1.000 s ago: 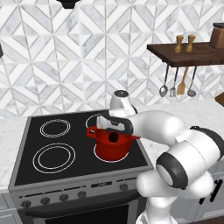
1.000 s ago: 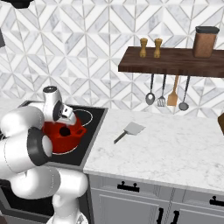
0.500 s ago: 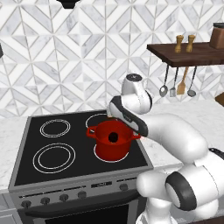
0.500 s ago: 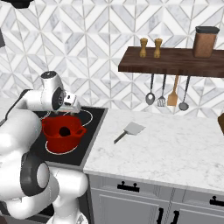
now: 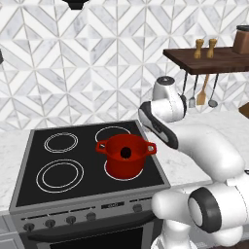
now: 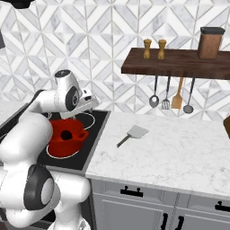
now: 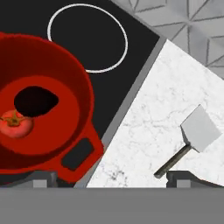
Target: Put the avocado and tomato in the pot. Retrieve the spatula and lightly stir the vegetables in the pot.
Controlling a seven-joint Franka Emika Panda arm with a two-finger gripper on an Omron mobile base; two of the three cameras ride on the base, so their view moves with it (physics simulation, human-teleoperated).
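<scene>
- Pot [image 7: 65, 131] sits on the stove's front right ring; avocado [image 7: 36, 100] and tomato [image 7: 16, 124] both lie inside, touching; loading step judged complete.
- Spatula [image 7: 192, 139] lies flat on the marble surface [image 6: 179, 157] right of the stove [image 5: 34, 165], well apart from the pot; untouched.
- Pincer [image 7: 111, 177] hangs between pot and spatula; tips set wide apart, nothing held.
- Step in hand, as judged: fetching the spatula; next move calls for travel over the handle, tips straddling it, then descent and closing.
</scene>
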